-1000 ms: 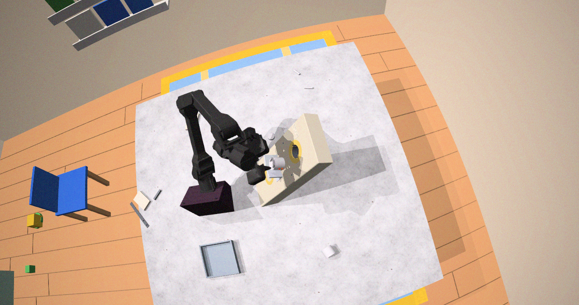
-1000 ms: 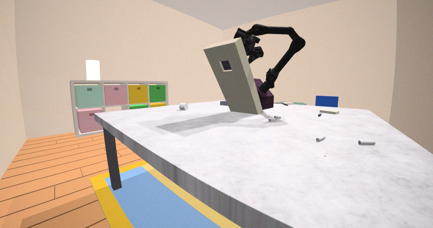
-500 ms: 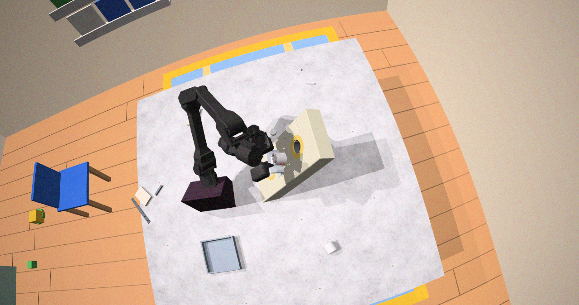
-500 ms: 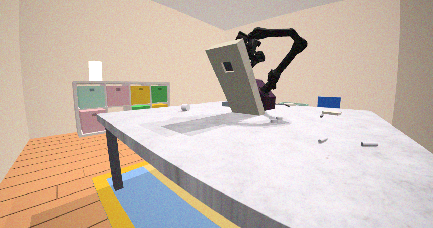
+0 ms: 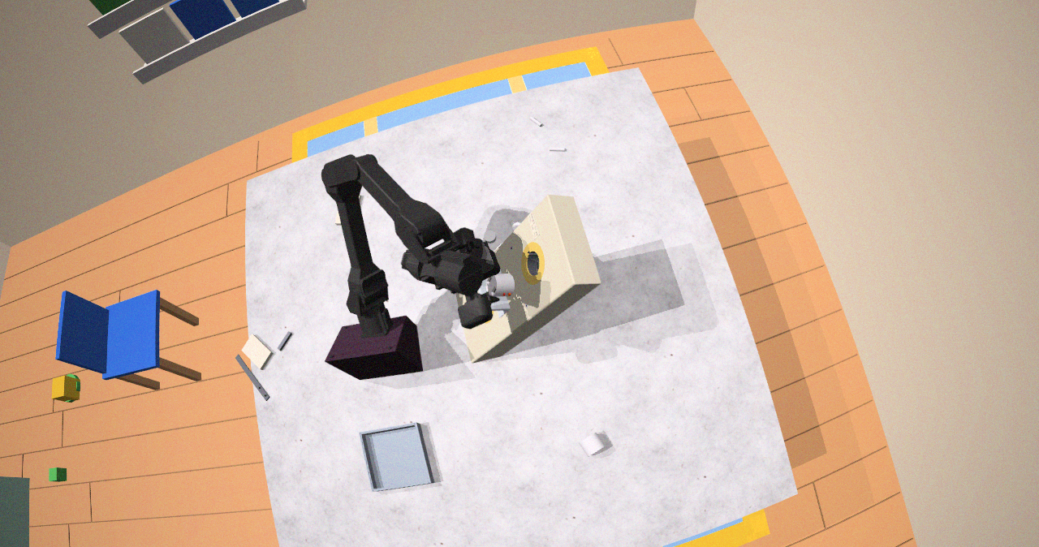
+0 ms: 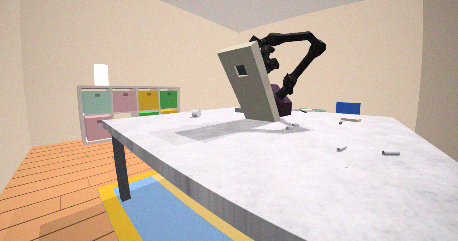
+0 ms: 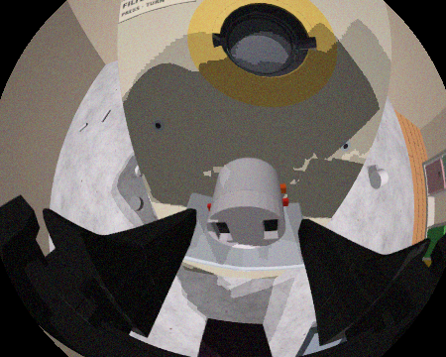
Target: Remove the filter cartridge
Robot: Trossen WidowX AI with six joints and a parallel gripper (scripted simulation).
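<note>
The grey round cartridge (image 5: 502, 283) (image 7: 250, 193) is out of the panel's hole and rests on a light grey ledge (image 7: 198, 243) low on the leaning beige panel (image 5: 584, 246) (image 6: 246, 91) (image 7: 253, 129). Its two dark slots face the wrist camera, and small red and orange parts show beside it. The hole inside the yellow ring (image 7: 203, 45) is empty of it. My gripper (image 7: 249, 222) is open, one finger to each side of the cartridge in the wrist view, with gaps between. Whether the fingertips reach around it cannot be told. The blue-grey tray (image 5: 399, 460) is empty.
A white cylinder (image 5: 595, 442) (image 6: 195, 113) (image 7: 380, 177) lies right of the tray. Two grey discs (image 6: 290, 127) (image 6: 295, 124) lie by the panel. Two rods (image 6: 341, 148) (image 6: 390, 152) lie farther off. The arm's dark base (image 5: 373, 347) stands left of the panel in the top view.
</note>
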